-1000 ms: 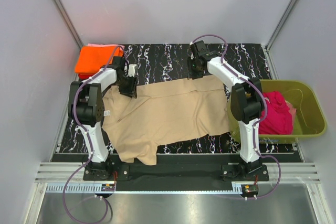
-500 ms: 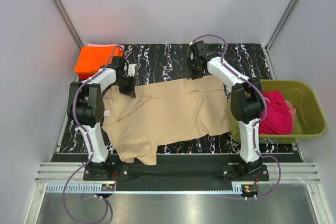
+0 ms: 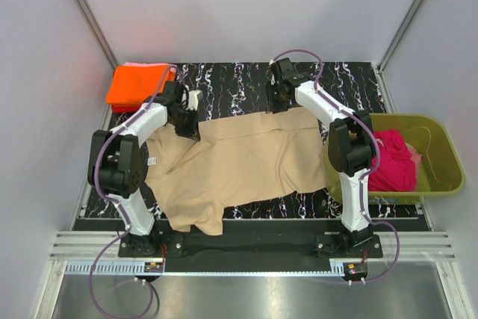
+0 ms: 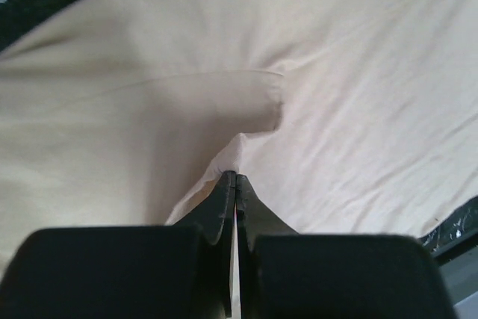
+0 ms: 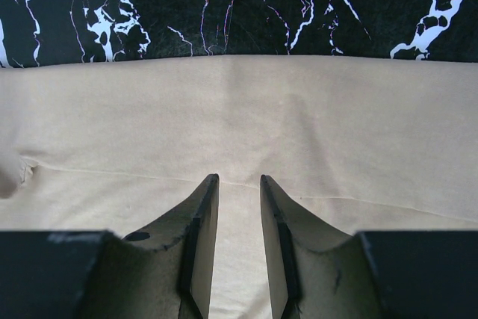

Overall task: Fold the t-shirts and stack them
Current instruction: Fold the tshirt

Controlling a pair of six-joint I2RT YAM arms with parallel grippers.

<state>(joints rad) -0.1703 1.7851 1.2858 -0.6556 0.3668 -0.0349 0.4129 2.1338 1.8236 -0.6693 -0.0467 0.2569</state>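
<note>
The tan-beige t-shirt [image 3: 246, 162] lies spread across the black marbled table [image 3: 231, 80]. My left gripper [image 3: 188, 119] is at the shirt's far left part. In the left wrist view it [image 4: 236, 177] is shut on a pinched fold of the tan cloth [image 4: 358, 72]. My right gripper [image 3: 281, 102] is over the shirt's far edge. In the right wrist view it [image 5: 239, 178] is open, jaws a little apart above the tan cloth [image 5: 239, 110], near a seam. The orange t-shirt [image 3: 138, 84] lies folded at the back left. The magenta-red t-shirt [image 3: 392, 160] is in the tub.
The olive-green tub [image 3: 441, 156] stands on the table's right end, jutting out past its edge. A sliver of pale pink cloth [image 3: 134, 65] shows behind the orange shirt. The tan shirt's near corner hangs over the table's front edge [image 3: 198, 222]. Grey walls enclose the back and sides.
My left gripper has moved a little to the right, drawing the shirt's far left part with it; its elbow has swung left. The right gripper has stayed put.
</note>
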